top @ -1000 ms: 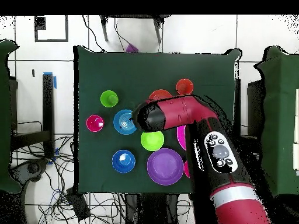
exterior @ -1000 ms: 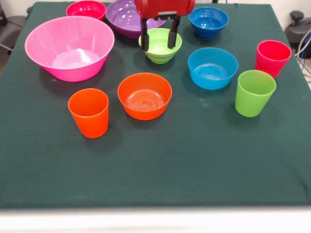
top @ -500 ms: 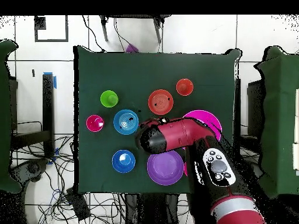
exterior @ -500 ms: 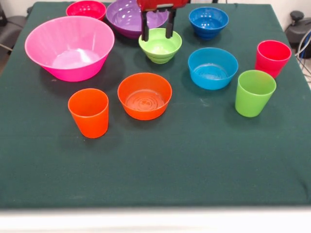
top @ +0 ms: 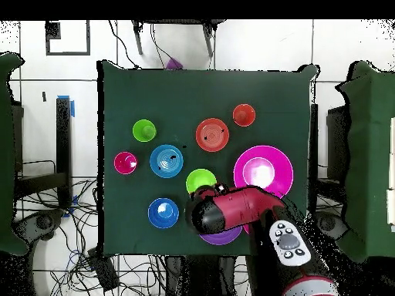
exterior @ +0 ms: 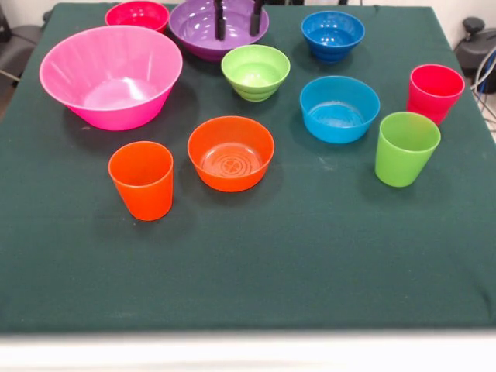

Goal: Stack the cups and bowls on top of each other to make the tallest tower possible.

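Cups (exterior: 142,180) and bowls (exterior: 231,153) sit unstacked across the table (exterior: 310,263), gripper (exterior: 237,18) spread apart over the far-edge purple bowl (exterior: 198,31).

Front view, nothing stacked, all apart on the desk (exterior: 310,256). Back row from left: corner bowl (exterior: 137,14), wide bowl (exterior: 203,40) with the claw (exterior: 238,17) above it, back-right bowl (exterior: 332,35). Widest bowl (exterior: 116,112) sits at left, before the corner bowl. Centre bowl (exterior: 255,71) is just before the wide bowl; right bowl (exterior: 339,108) is before the back-right one. Front bowl (exterior: 231,153) has the left cup (exterior: 142,180) beside it (slightly nearer). Far-right cup (exterior: 435,91) stands behind the near-right cup (exterior: 406,147).
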Controlling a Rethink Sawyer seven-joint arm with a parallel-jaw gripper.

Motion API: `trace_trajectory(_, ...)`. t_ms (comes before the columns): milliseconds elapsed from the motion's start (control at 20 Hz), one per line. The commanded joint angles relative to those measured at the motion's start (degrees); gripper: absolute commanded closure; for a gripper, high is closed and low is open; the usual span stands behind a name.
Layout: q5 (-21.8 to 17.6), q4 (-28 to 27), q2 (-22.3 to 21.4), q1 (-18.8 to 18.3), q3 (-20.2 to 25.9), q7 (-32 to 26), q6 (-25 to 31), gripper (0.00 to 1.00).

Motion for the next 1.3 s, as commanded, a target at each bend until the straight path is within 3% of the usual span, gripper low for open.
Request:
trace_trajectory(50, -6.9, 9.4, 0.0, 2.9, -7.9, 8.9, -9.0, 0.00)
trace_trajectory(250, -5.6, 12.7, 1.9, 9.7, -14.7, 14.0, -15.3, 0.00)
trace_trajectory(450, 0.7, 15.7, 3.7, 17.9, -18.6, 18.4, -20.5, 0.00)
trace_trajectory(700, 8.9, 17.1, 4.8, 26.8, -19.6, 23.0, -22.9, 0.00)
trace_trajectory(850, 12.2, 17.5, 3.7, 29.2, -17.9, 24.4, -21.6, 0.00)
trace_trajectory(1000, 13.5, 16.1, 5.5, 31.5, -18.2, 25.5, -22.1, 0.00)
trace_trajectory(1300, 9.3, 11.9, 14.1, 32.2, -24.7, 25.6, -29.8, 0.00)
